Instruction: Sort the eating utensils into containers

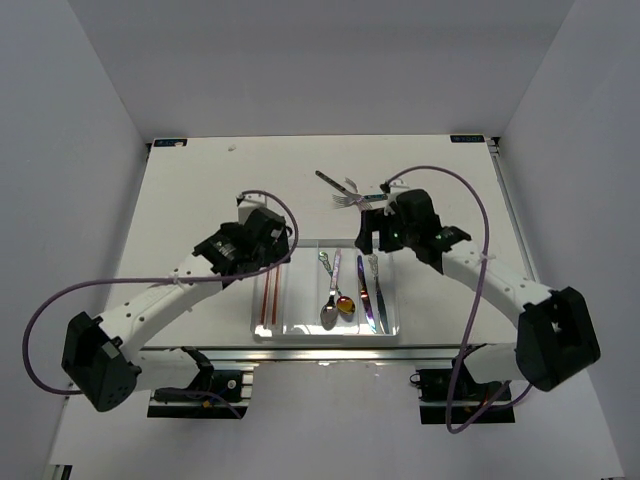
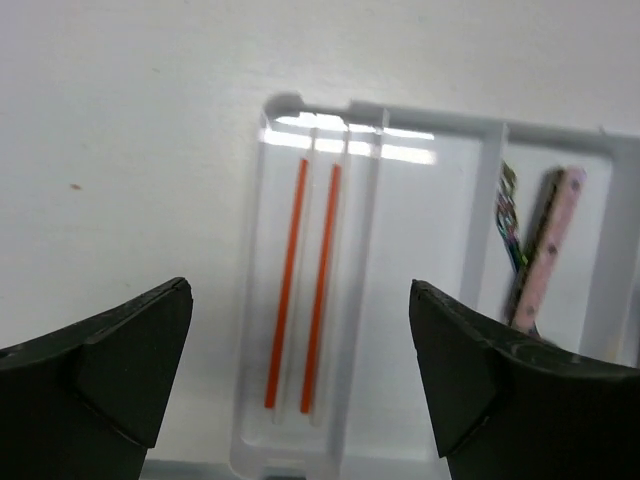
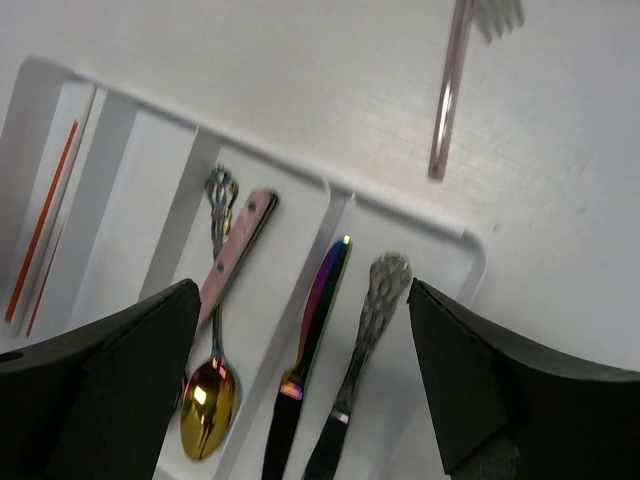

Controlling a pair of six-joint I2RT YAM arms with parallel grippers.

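Note:
The clear tray (image 1: pixel 310 335) has four long containers. Two red-orange chopsticks (image 1: pixel 268 295) lie in the leftmost one, also seen as chopsticks (image 2: pixel 305 290) straight below my left gripper (image 2: pixel 298 300), which is open and empty. Two spoons (image 1: pixel 332 295) share the third container: a pink-handled spoon (image 3: pixel 235 250) and a gold-bowled spoon (image 3: pixel 210 400). An iridescent knife (image 3: pixel 315 330) and a silver knife (image 3: pixel 365 340) lie in the rightmost one. My right gripper (image 3: pixel 300 300) hovers open and empty over the knives. A pink-handled fork (image 3: pixel 447 100) lies on the table beyond the tray.
Behind the tray, several loose utensils (image 1: pixel 347 192) lie together on the white table (image 1: pixel 200 190), one of them dark-handled (image 1: pixel 328 179). The second container from the left (image 2: pixel 420 260) holds nothing. White walls close off the table at the back and sides.

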